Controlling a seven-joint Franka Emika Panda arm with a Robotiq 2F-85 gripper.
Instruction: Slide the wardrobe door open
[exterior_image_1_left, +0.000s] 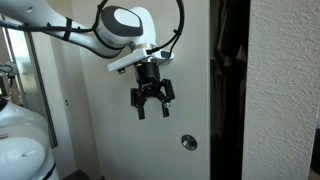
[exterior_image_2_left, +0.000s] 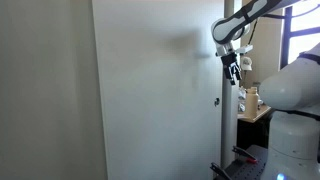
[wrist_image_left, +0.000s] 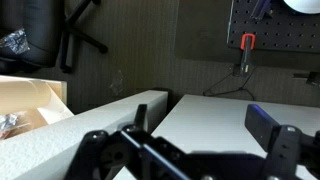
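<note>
Far left in an exterior view, white robot base (exterior_image_1_left: 20, 150), with the arm (exterior_image_1_left: 60, 25) reaching in from the upper left corner. At centre, jaws hanging fingertips-down and spread apart, gripping nothing, just in front of the wardrobe door (exterior_image_1_left: 120, 130), a tall smooth off-white panel filling the middle of the view. Lower and to the right of the jaws, clearly apart from them, a small round silver pull (exterior_image_1_left: 188, 142) recessed near the door's right edge. Probably poised above it ready to drop a fingertip into the recess, and kept spread so as to hook one finger in alone. Right of the door edge, a dark vertical gap (exterior_image_1_left: 228, 90), then a rough beige wall (exterior_image_1_left: 285, 90); perhaps ajar already, though hard to judge. From the opposite exterior view, wardrobe door (exterior_image_2_left: 155, 90) broad and bare, pull (exterior_image_2_left: 216, 101) a tiny dot near its right edge, jaws higher and just to its right. In the wrist view, spread dark fingers (wrist_image_left: 285, 150) across the bottom, pale panels (wrist_image_left: 120, 110) beyond.
</note>
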